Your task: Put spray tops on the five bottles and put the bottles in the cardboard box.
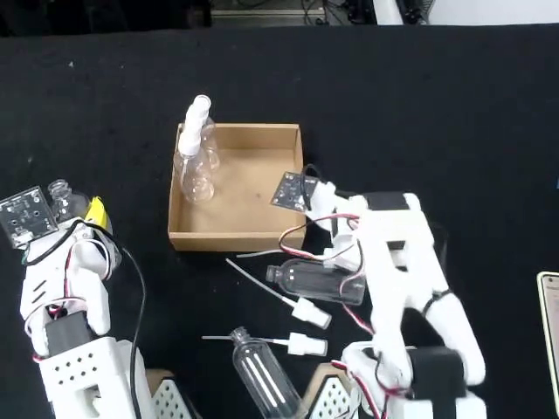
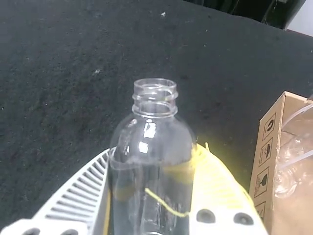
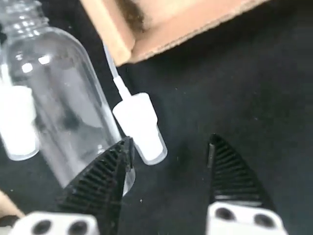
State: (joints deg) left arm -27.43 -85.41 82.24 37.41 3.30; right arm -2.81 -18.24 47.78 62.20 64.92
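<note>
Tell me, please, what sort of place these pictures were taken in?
Probably a robotics lab bench rather than a home: a black-clothed table, two white robot arms mounted at its near edge, and loose cables beyond its far edge.

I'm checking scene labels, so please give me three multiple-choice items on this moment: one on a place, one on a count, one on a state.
1. Where is the capped bottle?
A) behind the box
B) in the cardboard box
C) lying under an arm

2. How many bottles lie on the table outside the box?
A) two
B) none
C) four

3. How is the right gripper?
A) shut on a bottle
B) shut on a tube
C) open

Key:
1 B, it stands against the box's left wall.
2 A, one lying bottle is by the right arm and another lying bottle is nearer the arms' bases.
3 C, its fingers are spread over a loose spray top.
</note>
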